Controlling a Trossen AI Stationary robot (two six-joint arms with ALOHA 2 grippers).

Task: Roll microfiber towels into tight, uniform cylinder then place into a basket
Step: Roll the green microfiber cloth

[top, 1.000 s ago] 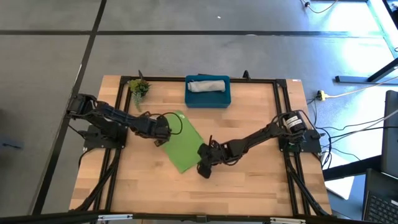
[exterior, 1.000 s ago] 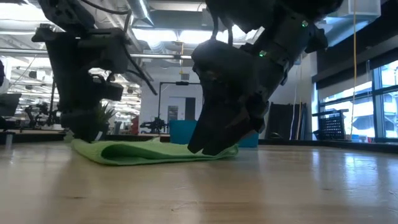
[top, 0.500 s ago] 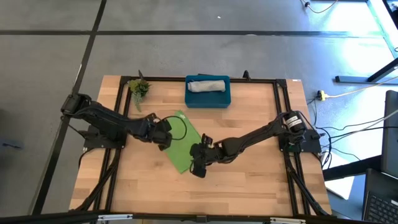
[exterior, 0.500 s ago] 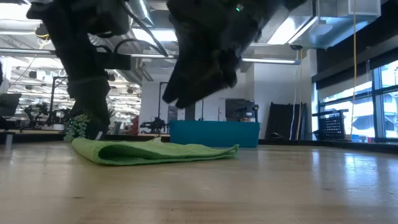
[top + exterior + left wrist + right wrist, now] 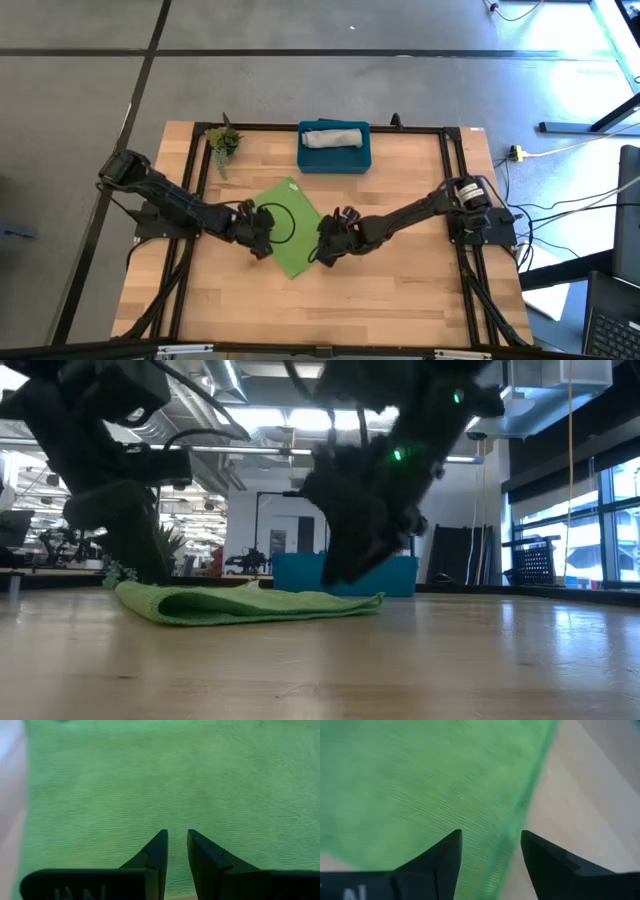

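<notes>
While hovering over opposite edges of the towel, left hand and right hand both released and empty, flank its diagonal long axis about equally near.

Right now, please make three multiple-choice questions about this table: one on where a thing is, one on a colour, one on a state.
1. Where is the rolled light grey microfiber towel?
A. inside the teal-blue rectangular plastic basket
B. on the bare wood beside the plant sprig
C. in the right gripper

2. What colour is the flat cloth between the two grippers?
A. white
B. bright lime green
C. orange

3. How do the right gripper fingers stand?
A. clamped on the basket rim
B. holding the grey roll
C. apart, over the green cloth's edge

Answers: 1 A, the high view shows the grey roll lying in the basket. 2 B, every view shows it lime green. 3 C, the right wrist view shows a clear gap between the fingers.
</notes>
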